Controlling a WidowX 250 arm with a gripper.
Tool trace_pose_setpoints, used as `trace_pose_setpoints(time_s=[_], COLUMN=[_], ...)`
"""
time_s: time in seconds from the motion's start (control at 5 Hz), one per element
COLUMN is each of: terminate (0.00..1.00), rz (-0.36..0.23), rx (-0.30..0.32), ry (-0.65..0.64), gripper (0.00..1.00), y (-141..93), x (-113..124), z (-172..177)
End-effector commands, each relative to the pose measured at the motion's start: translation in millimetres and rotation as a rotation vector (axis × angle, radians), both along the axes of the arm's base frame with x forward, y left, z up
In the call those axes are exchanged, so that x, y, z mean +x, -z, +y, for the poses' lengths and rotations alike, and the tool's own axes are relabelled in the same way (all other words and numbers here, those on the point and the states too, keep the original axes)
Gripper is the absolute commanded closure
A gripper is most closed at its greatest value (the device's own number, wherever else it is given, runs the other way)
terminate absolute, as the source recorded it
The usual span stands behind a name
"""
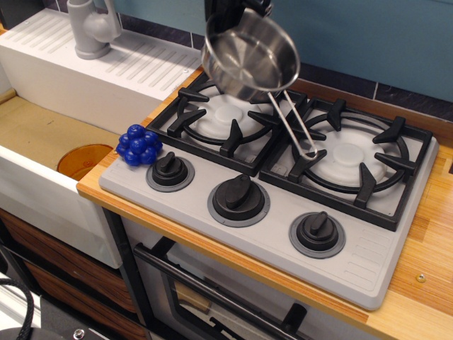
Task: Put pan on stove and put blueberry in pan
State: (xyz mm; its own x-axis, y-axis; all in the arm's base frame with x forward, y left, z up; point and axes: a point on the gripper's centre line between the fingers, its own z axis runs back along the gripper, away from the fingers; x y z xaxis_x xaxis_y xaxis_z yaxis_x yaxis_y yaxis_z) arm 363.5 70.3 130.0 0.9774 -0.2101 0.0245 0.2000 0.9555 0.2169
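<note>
A black pincer (237, 8) grasps the rim of a small shiny steel saucepan (249, 55), tilted above the grey two-burner stove's (354, 262) rear-left grate. Setting it down flat comes next. The dark blue blueberry cluster (139, 145) waits at the bench's left edge.

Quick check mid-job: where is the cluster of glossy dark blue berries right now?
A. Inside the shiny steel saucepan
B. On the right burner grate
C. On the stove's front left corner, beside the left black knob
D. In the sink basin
C: the cluster of glossy dark blue berries sits on the light grey two-burner stove by the left black knob, while the shiny steel saucepan hangs tilted above the left black burner grate.
</note>
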Motion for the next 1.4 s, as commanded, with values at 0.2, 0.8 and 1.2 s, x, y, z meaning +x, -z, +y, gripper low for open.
trace_pose_setpoints(time_s=[0.2,0.8,1.2], terminate=[0.0,0.0,0.0], rz=[-0.14,-0.157,-0.133], rx=[-0.008,-0.046,-0.037], ry=[0.014,0.022,0.024], gripper=[1.0,0.0,0.0], y=[-7,10,-5], x=[1,9,11], z=[29,33,30])
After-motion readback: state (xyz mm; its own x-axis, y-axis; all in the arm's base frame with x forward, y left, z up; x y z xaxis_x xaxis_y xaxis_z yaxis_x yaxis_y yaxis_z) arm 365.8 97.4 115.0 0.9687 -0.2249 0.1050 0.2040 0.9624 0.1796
